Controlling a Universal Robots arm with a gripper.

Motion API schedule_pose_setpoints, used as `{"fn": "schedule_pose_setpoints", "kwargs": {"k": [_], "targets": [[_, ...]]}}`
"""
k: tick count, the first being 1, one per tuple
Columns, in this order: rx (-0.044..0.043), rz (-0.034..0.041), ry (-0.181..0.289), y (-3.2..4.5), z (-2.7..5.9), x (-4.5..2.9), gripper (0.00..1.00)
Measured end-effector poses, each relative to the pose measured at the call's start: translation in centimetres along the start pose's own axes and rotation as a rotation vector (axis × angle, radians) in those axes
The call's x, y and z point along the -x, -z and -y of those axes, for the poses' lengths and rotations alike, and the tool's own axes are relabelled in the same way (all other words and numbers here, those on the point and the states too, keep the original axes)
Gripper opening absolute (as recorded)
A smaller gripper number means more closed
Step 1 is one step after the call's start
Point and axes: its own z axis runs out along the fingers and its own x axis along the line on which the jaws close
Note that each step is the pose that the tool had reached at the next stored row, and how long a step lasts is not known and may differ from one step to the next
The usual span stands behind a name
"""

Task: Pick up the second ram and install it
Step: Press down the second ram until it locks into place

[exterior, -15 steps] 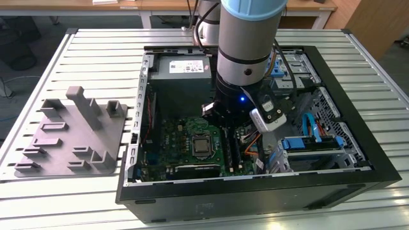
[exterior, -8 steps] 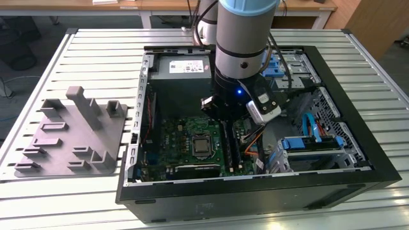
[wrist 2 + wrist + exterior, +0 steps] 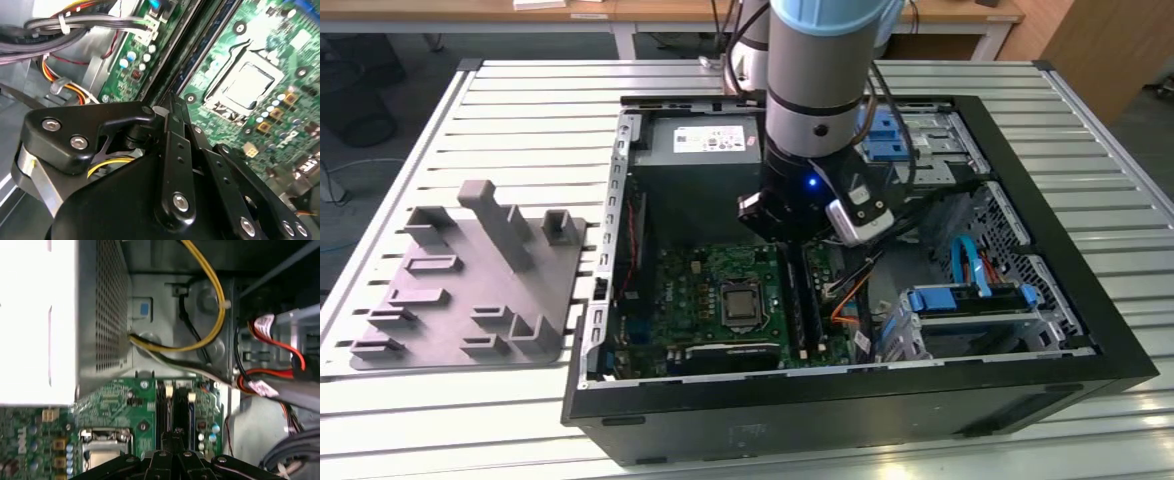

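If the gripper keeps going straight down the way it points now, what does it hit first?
Most likely the memory slots on the motherboard: the gripper points down at them beside the processor socket. How far off they are is unclear.

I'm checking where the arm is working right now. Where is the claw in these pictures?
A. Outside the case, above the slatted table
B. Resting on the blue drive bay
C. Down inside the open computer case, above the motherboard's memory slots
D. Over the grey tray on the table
C: the exterior view shows the arm reaching into the open computer case, and the first wrist view shows the claw just above the memory slots on the motherboard.
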Motion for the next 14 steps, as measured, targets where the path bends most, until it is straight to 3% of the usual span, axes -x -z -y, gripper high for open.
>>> {"fn": "schedule_pose_setpoints", "kwargs": {"k": [5,14], "targets": [[0.0023,-0.0001,0.002,-0.73,-0.35,-0.03,0.1],[0.0022,-0.0003,0.003,-1.13,-0.5,-0.05,0.1]]}}
